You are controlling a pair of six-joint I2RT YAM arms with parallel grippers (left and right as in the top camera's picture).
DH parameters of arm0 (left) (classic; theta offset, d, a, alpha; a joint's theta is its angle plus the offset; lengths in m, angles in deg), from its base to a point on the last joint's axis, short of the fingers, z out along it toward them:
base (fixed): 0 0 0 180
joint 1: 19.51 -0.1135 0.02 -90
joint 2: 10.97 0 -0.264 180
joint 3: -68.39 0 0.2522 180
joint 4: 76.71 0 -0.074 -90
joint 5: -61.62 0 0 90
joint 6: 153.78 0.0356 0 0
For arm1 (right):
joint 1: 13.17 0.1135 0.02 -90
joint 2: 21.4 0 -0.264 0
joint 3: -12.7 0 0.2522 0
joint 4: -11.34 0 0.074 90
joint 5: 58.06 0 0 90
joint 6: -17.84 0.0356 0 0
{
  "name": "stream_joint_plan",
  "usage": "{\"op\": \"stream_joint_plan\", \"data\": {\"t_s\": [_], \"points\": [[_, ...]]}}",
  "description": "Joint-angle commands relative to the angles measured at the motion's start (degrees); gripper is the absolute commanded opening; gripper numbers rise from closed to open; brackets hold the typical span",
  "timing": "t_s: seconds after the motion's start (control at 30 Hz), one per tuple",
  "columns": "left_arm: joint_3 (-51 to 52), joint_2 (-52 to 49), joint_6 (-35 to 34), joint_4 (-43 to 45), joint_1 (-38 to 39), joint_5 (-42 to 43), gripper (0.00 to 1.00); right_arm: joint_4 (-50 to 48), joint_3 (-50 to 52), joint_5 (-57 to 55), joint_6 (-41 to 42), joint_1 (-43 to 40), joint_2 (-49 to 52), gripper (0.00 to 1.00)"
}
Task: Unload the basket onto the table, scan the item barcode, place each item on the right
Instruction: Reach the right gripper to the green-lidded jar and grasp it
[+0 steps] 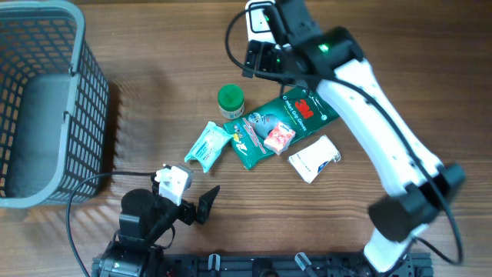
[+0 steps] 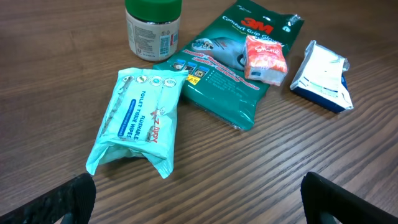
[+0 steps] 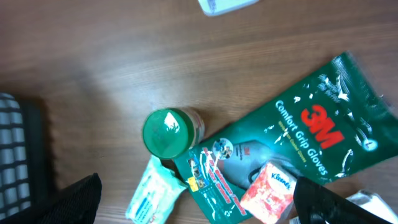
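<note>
Several items lie mid-table: a green-lidded jar, a teal wipes pack, a green 3M gloves pack, a small red Kleenex pack resting on the gloves pack, and a white-and-blue pouch. My left gripper stands open and low near the front edge, just short of the wipes pack. High above the jar and gloves pack, my right gripper is open and holds nothing.
A grey wire basket stands at the far left; its edge shows in the right wrist view. A white device sits at the back of the table, behind the right arm. A black cable runs by the left arm.
</note>
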Motion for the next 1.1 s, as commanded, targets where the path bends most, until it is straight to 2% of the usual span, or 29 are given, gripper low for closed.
{"op": "stream_joint_plan", "data": {"t_s": [0.0, 0.17, 0.37, 0.63, 0.9, 1.07], "points": [[-0.1, 2.2, 0.1, -0.4, -0.2, 0.0, 1.00, 1.6, -5.3, 3.8, -0.2, 0.3, 7.7, 1.00], [-0.1, 5.2, 0.1, -0.4, -0.2, 0.0, 1.00, -3.7, -5.4, 8.2, 1.2, 0.5, 12.1, 0.99], [-0.1, 8.0, 0.1, -0.3, -0.2, 0.0, 1.00, -7.7, -5.4, 8.0, 1.4, 2.9, 15.3, 0.99], [-0.1, 10.2, 0.1, -0.4, -0.2, 0.0, 1.00, -9.1, -5.4, 2.1, 2.6, 5.3, 21.0, 1.00], [-0.1, 10.2, 0.1, -0.4, -0.2, 0.0, 1.00, -7.8, -5.4, 1.9, -2.4, 5.3, 25.2, 0.99], [-0.1, 10.2, 0.1, -0.4, -0.2, 0.0, 1.00, -6.9, -5.4, 5.9, -7.5, 5.6, 28.5, 0.99]]}}
